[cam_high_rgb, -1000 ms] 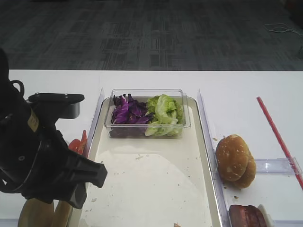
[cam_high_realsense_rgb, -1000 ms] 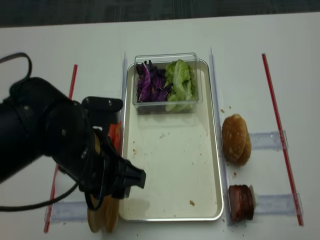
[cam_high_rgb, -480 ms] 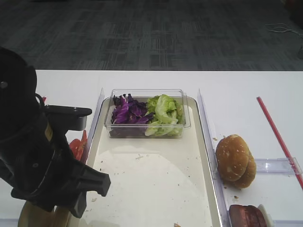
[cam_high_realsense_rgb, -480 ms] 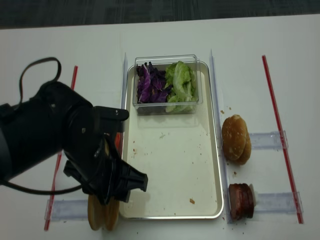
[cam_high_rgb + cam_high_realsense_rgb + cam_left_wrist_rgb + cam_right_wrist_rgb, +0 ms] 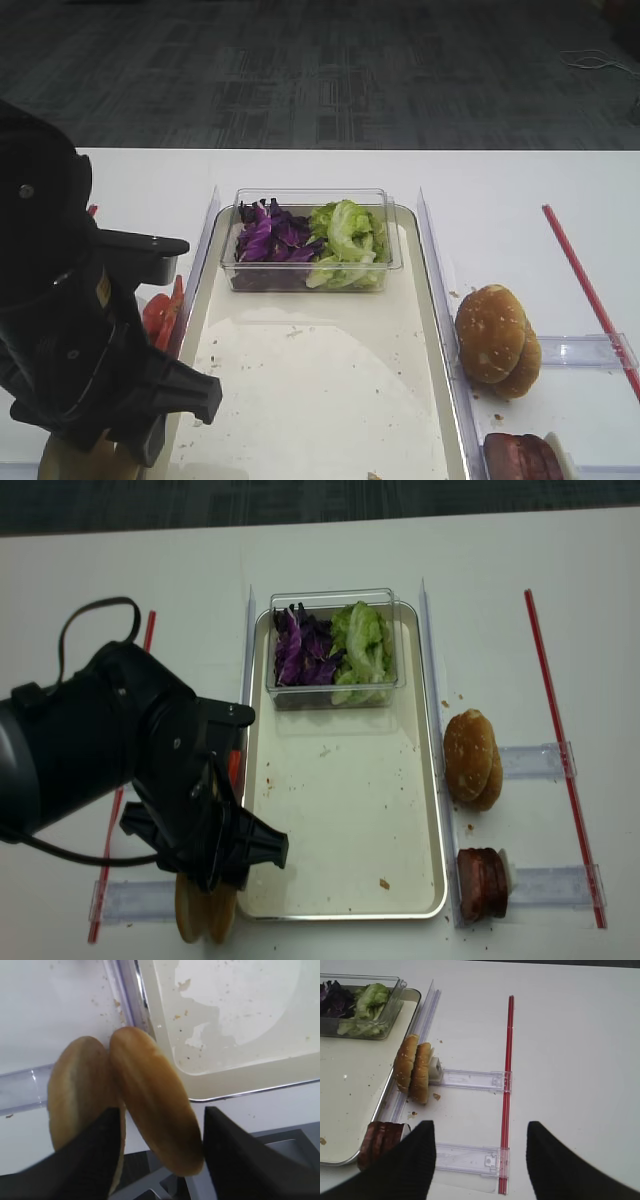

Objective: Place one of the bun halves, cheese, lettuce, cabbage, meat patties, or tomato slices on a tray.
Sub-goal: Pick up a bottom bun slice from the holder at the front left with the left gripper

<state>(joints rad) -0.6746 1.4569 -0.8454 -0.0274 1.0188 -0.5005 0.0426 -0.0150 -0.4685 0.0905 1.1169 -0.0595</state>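
Two bun halves (image 5: 145, 1095) stand on edge in a clear holder off the tray's (image 5: 235, 1075) front left corner. My left gripper (image 5: 162, 1110) is open, its fingers either side of the right-hand half, which stays in the holder. The left arm (image 5: 150, 770) hides the far part of the bun halves (image 5: 205, 912) from above. Tomato slices (image 5: 158, 312) stand left of the tray (image 5: 320, 390). Cabbage (image 5: 262, 235) and lettuce (image 5: 347, 235) fill a clear box at its far end. Meat patties (image 5: 377, 1142) stand by the right rim. My right gripper (image 5: 480, 1160) hangs open over the table. Cheese is out of view.
Two domed speckled bun tops (image 5: 497, 340) stand on edge in a clear holder right of the tray. A red strip (image 5: 507, 1075) runs along the table's right side, another (image 5: 148, 630) along the left. Clear rails (image 5: 432, 250) flank the tray.
My left arm has turned slightly and come lower over the bun halves at the front left. Its jaws have kept the same width. Nothing else has moved.
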